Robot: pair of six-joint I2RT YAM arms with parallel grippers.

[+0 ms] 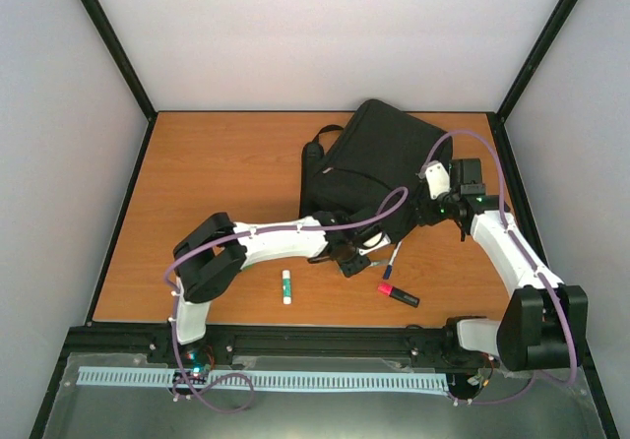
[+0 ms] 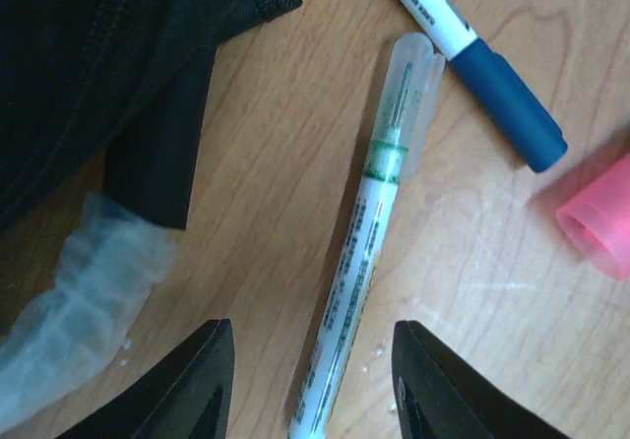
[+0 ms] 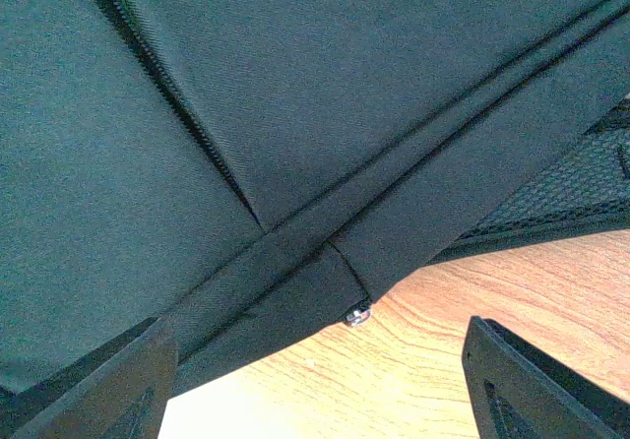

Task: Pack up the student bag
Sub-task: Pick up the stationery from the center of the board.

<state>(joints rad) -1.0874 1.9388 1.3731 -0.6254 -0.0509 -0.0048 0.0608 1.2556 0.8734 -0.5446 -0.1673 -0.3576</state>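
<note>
step: grasping a pen for packing
left tool [image 2: 313,380]: apart, straddling the green-banded pen [image 2: 369,262] on the bench [image 1: 217,163]
right tool [image 3: 320,360]: wide apart, empty, at the bag's edge
student bag [image 1: 379,158]: flat, back of bench, just right of centre
next: pinch barrel squarely, lift

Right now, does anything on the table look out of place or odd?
One thing: a crumpled scrap of clear plastic lies on the table next to the black strap of the student bag. It looks like stray wrapping rather than a school supply. Nothing appears spilled or broken.
</note>
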